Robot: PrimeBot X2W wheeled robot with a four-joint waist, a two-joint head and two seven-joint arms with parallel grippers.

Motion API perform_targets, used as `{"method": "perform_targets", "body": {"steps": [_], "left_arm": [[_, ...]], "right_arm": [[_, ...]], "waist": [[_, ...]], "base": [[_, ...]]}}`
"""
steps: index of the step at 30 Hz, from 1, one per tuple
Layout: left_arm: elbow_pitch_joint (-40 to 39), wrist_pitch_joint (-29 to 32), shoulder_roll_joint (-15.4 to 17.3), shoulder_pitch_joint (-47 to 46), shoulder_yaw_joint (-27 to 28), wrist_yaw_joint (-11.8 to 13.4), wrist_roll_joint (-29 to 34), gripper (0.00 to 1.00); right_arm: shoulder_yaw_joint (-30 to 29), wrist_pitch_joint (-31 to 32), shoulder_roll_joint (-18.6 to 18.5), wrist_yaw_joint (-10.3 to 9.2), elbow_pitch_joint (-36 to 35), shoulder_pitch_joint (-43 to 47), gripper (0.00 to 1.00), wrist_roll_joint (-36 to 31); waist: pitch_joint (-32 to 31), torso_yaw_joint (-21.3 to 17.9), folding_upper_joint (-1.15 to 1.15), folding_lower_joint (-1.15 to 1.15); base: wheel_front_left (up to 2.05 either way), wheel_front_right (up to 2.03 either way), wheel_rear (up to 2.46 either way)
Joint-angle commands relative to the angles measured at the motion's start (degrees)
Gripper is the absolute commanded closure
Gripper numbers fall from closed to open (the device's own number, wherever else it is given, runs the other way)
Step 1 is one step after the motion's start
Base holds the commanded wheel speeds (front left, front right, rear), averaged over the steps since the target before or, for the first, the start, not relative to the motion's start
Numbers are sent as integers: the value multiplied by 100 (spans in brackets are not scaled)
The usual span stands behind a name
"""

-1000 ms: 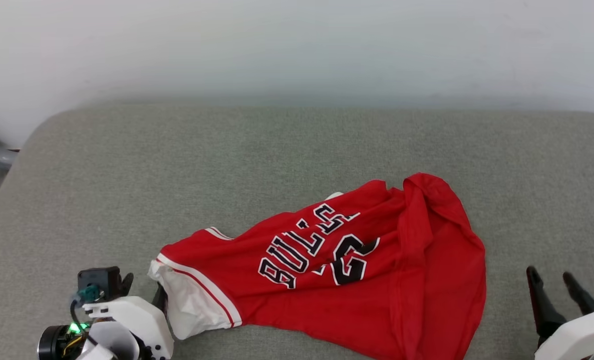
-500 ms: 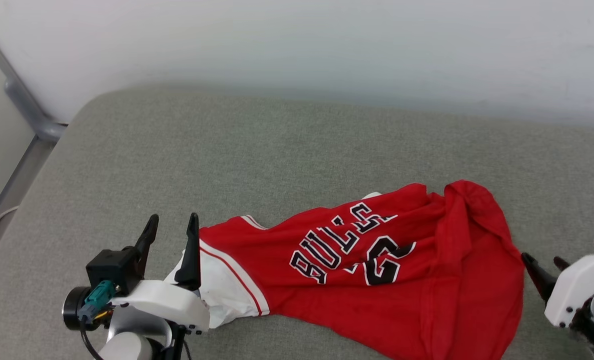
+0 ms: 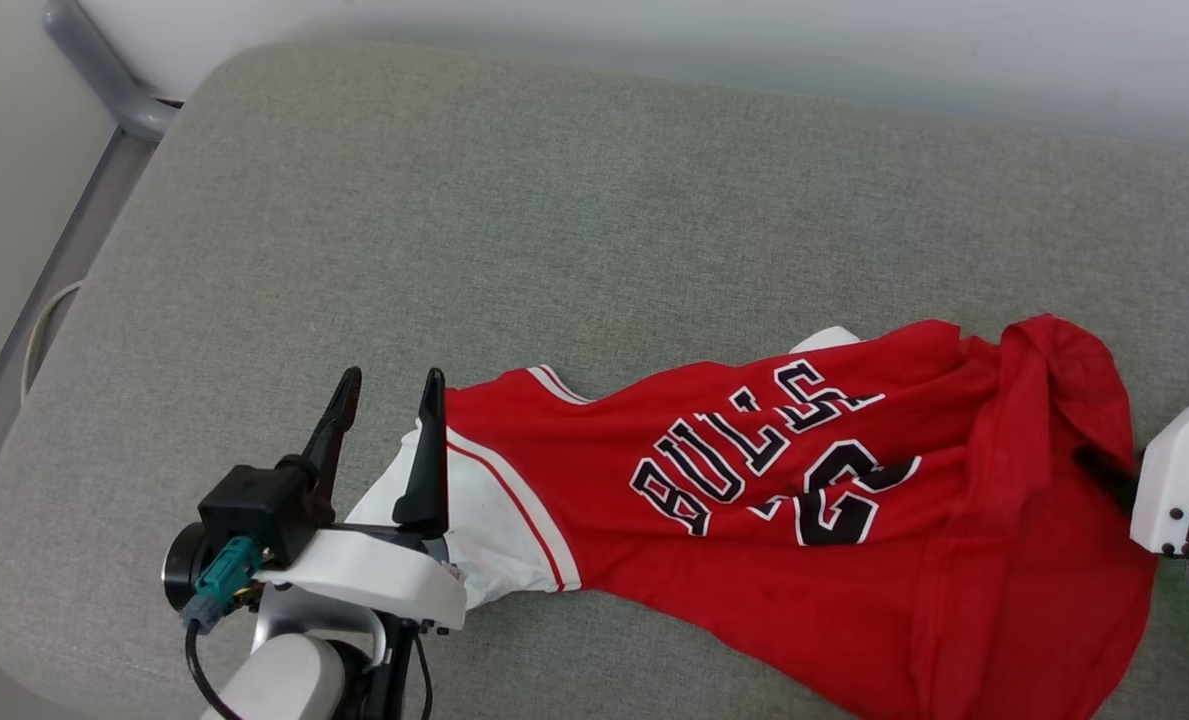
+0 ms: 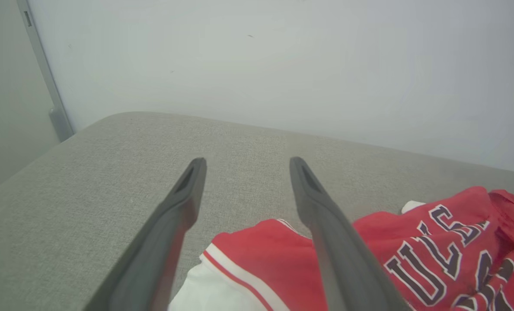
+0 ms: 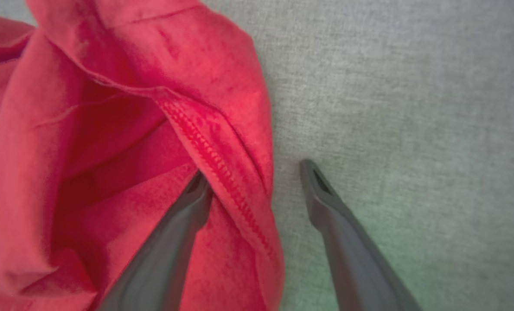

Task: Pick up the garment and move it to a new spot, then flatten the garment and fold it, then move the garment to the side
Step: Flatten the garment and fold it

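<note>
Since my head camera swung down and left, garment (image 3: 754, 560): unmoved, crumpled on grey cushion (image 3: 454, 250), lettering up.
Left end effector (image 3: 393, 378): raised since a second ago, fingers spread, empty, beside white sleeve (image 3: 494, 530).
Right end effector (image 5: 253, 172): moved in, spread, straddling the red hem (image 5: 205, 147).

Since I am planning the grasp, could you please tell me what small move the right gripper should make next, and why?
Probably close the right gripper. Its open fingers straddle the stitched hem of the garment, one finger against the red fold and the other over bare cushion, so closing should pinch that edge.
</note>
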Motion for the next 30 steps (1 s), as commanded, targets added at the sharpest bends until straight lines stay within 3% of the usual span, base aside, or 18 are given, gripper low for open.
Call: {"method": "perform_targets", "body": {"steps": [1,2,3,4,5,13,16,17,18,23,24,27,30], "left_arm": [[41,-25,-55,-69,10,-28,-53,0],[71,-28,-64,-72,3,-45,-58,0],[113,-19,-44,-77,-7,-42,-40,0],[142,-14,-44,-79,-10,-50,-52,0],[170,-12,-49,-72,-15,-50,-62,0],[290,81,49,145,3,29,-124,0],[329,136,125,247,13,31,-167,0],[330,212,211,420,55,94,-235,0],[251,300,308,590,99,175,-286,0],[135,496,480,843,123,272,-338,0],[98,558,525,900,133,297,-347,0],[73,636,558,976,106,311,-381,0],[75,673,581,983,104,313,-382,0]], "right_arm": [[187,232,171,-2,299,173,0,68],[243,352,210,-1,416,214,0,132],[285,485,239,0,519,253,6,204],[351,582,263,0,581,270,66,248],[397,587,278,4,600,279,100,274],[378,210,-39,-3,39,71,100,386],[327,144,-184,-3,-502,407,100,340],[187,198,-133,-3,-1229,1123,100,253],[-133,326,92,-4,-1968,2133,100,152],[-600,686,968,-3,-3008,3828,100,-101],[-663,807,1403,-3,-3298,4351,100,-134],[-690,897,1862,-3,-3485,4864,100,-194],[-571,914,2033,-3,-3489,5030,100,-177]], "waist": [[20,28,0,0],[12,26,0,0],[0,20,0,0],[-14,7,0,0],[-40,-14,0,0],[-411,-305,0,0],[-640,-453,0,0],[-879,-649,0,0],[-1043,-850,0,0],[-1229,-1101,0,0],[-1257,-1175,0,0],[-1298,-1232,0,0],[-1316,-1257,0,0]], "base": [[0,0,0],[0,0,0],[0,0,0],[0,0,0],[0,0,0],[0,0,0],[0,0,0],[0,0,0],[0,0,0],[0,0,0],[0,0,0],[0,0,0],[0,0,0]]}}
